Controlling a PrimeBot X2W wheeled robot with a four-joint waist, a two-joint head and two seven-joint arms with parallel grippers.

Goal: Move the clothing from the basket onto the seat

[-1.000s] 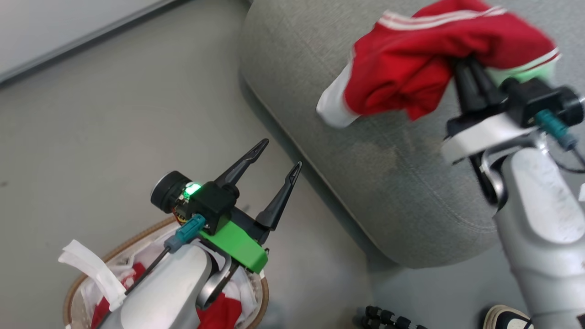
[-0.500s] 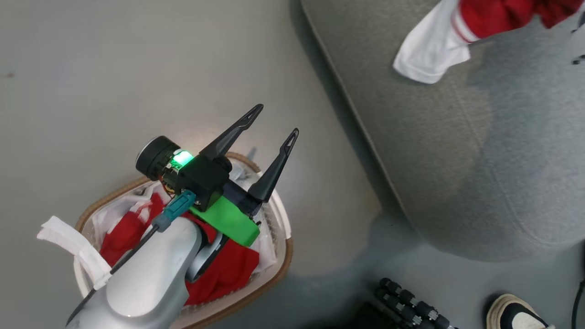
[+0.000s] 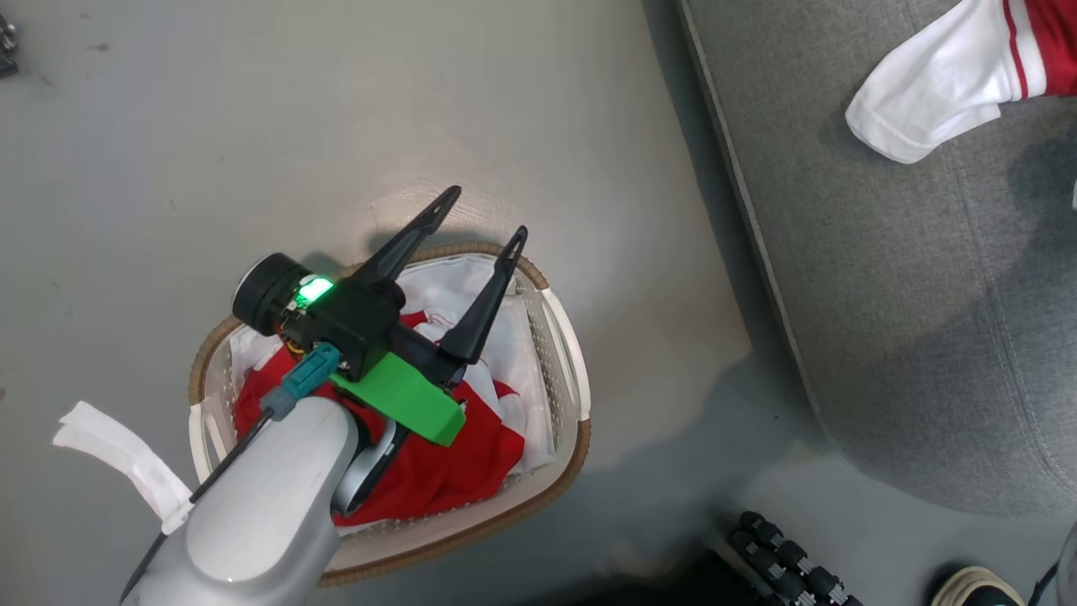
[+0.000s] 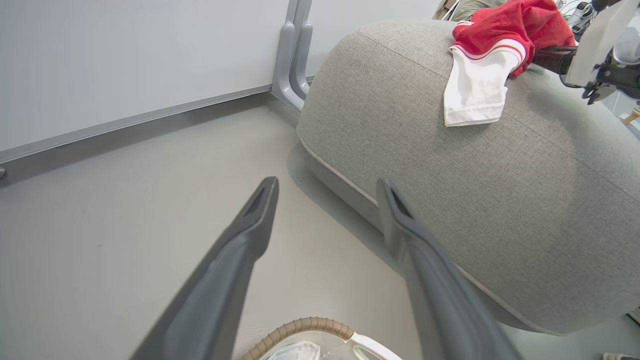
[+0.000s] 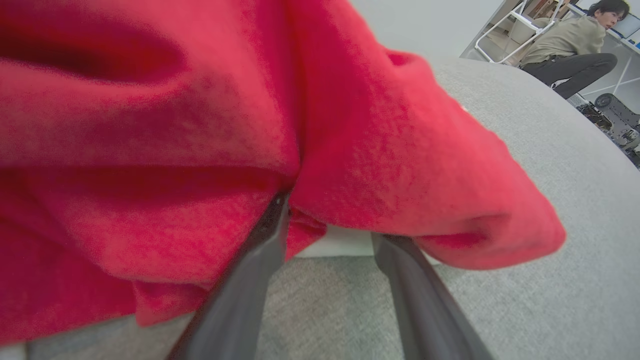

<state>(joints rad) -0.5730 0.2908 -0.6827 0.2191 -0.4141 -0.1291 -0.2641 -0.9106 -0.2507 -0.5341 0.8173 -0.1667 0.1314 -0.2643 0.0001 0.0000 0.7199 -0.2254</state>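
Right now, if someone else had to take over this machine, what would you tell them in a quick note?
Left gripper: open, holding nothing, hovering above the basket.
Right gripper: fingers apart, so it looks open. Its tips are hidden under a red garment that lies on the seat.
Done: that one garment, with its white sleeve, is on the seat.
Left: more red clothing lies in the basket and has to go onto the seat too. The left gripper is probably best placed to take it.
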